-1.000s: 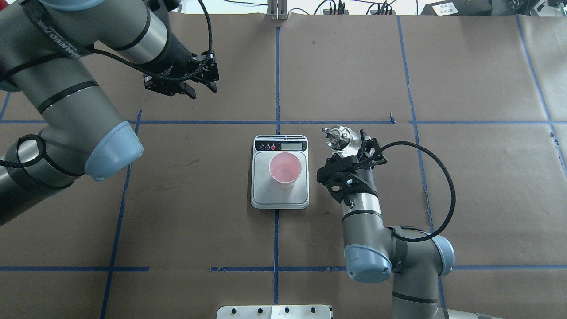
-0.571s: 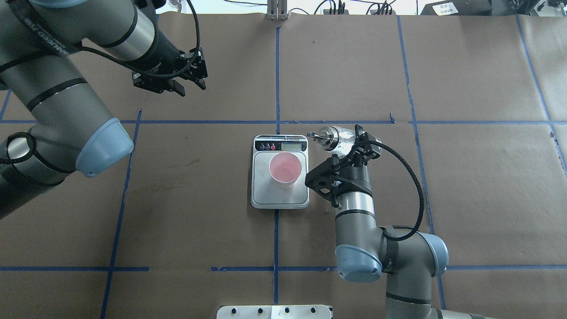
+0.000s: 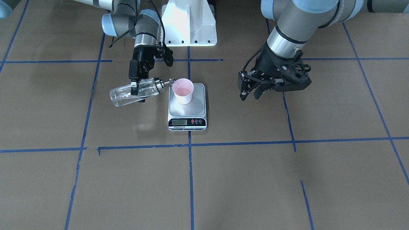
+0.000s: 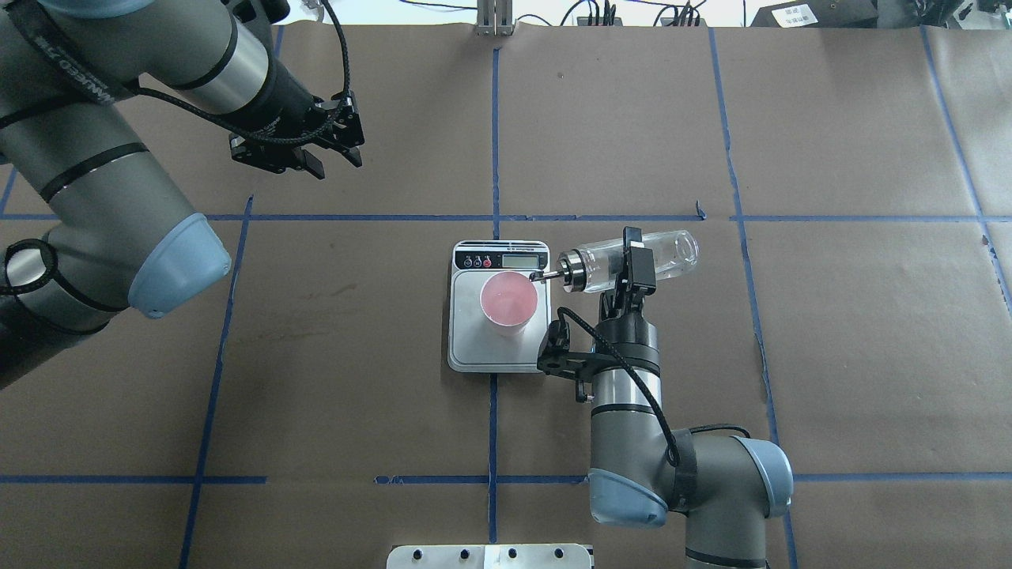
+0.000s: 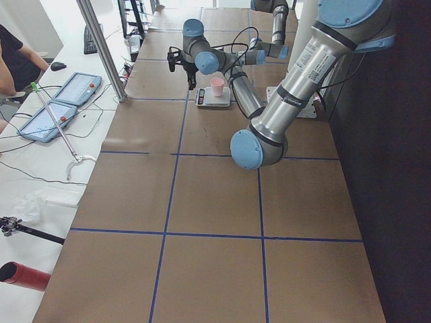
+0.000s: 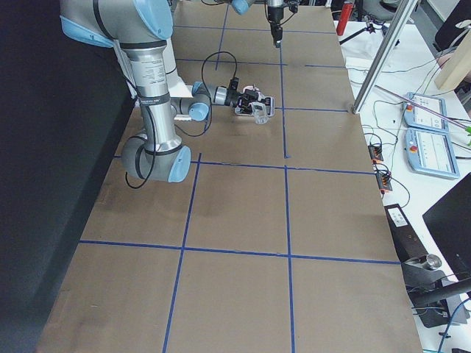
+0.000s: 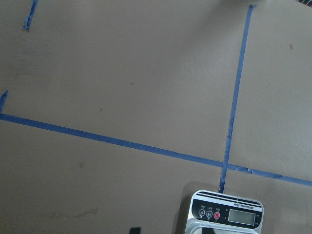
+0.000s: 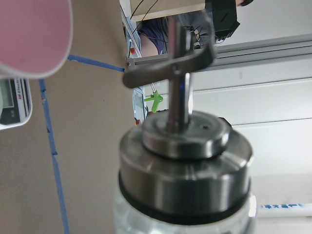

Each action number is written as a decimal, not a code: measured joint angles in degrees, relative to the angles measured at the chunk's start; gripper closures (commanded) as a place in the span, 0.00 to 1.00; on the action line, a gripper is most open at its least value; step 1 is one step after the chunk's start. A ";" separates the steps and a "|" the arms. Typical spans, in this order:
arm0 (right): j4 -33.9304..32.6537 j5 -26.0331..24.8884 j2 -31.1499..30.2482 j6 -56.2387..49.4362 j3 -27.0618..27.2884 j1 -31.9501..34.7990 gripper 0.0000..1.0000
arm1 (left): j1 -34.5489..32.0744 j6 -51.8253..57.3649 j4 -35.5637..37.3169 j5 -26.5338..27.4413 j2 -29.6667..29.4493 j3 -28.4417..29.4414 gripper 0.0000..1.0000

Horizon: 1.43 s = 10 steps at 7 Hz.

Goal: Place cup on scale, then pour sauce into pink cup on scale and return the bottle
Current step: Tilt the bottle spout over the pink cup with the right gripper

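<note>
The right end effector (image 4: 635, 265) pinches the bottle (image 4: 668, 251) round its middle, its two black fingers pressed against the clear glass from either side. The bottle lies nearly on its side above the worktop (image 4: 830, 356), base pointing right and slightly far, silver collar and thin pour spout pointing left, with the spout tip at the right rim of the cup (image 4: 510, 300); whether it touches the rim cannot be told. The sauce cannot be told apart from the glass. The cup, pale pink and tapered, stands upright on the scale (image 4: 474, 348), toward the far half of its smooth silver-grey square platform, just near of the black strip with its LCD and round buttons. In the right wrist view the brushed metal collar stands large in the lower middle of the frame, with the pink cup blurred at upper left. Brown paper crossed by blue tape lines (image 4: 496, 142) covers the worktop, and a black cable (image 4: 632, 379) loops along the right wrist beside the scale's right edge. The right arm rises from the near edge, forearm upright and wrist rolled over. The left end effector (image 4: 332, 160) hangs well apart to the far left, fingers spread and holding nothing, its thick grey arm bent at the elbow above the left side.
</note>
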 measured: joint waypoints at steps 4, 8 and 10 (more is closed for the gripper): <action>-0.09 -6.02 -0.14 -13.40 0.22 -0.59 1.00 | 0.01 0.00 -0.35 -2.52 0.20 0.17 0.47; -0.09 -8.28 -0.24 -20.35 0.23 -0.48 1.00 | 0.08 -0.07 -0.56 -3.59 0.40 0.19 0.47; -0.09 -9.38 -0.28 -21.29 0.22 -0.42 1.00 | 0.15 -0.12 -1.49 -3.72 0.46 0.40 0.46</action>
